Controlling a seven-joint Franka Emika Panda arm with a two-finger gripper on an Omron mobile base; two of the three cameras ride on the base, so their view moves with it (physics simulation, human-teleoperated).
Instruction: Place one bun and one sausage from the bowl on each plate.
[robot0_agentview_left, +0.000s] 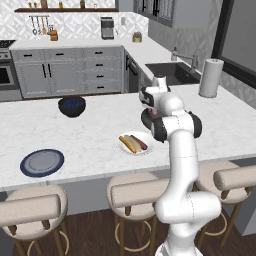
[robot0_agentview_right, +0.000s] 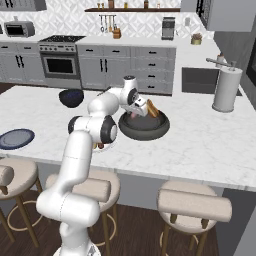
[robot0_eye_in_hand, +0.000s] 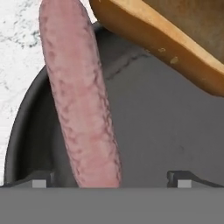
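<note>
My gripper (robot0_eye_in_hand: 112, 178) hangs low inside the wide dark bowl (robot0_eye_in_hand: 166, 127), open, its two fingertips (robot0_eye_in_hand: 41, 178) standing wide on either side of a pinkish-brown sausage (robot0_eye_in_hand: 83, 100) without touching it. A tan bun (robot0_eye_in_hand: 175, 43) lies just beyond the sausage in the same bowl. From the right base view the gripper (robot0_agentview_right: 137, 112) dips into the bowl (robot0_agentview_right: 145, 129) beside the bun (robot0_agentview_right: 153, 108). The white plate (robot0_agentview_left: 125, 150) near the counter's front edge carries a bun (robot0_agentview_left: 127, 144) and a sausage (robot0_agentview_left: 139, 142). The blue-rimmed plate (robot0_agentview_left: 42, 163) lies bare at the left.
A smaller dark-blue bowl (robot0_agentview_left: 72, 106) stands further back on the counter. A paper-towel roll (robot0_agentview_right: 224, 89) stands at the right, near the sink (robot0_agentview_left: 169, 73). Stools (robot0_agentview_left: 131, 194) line the counter's front edge.
</note>
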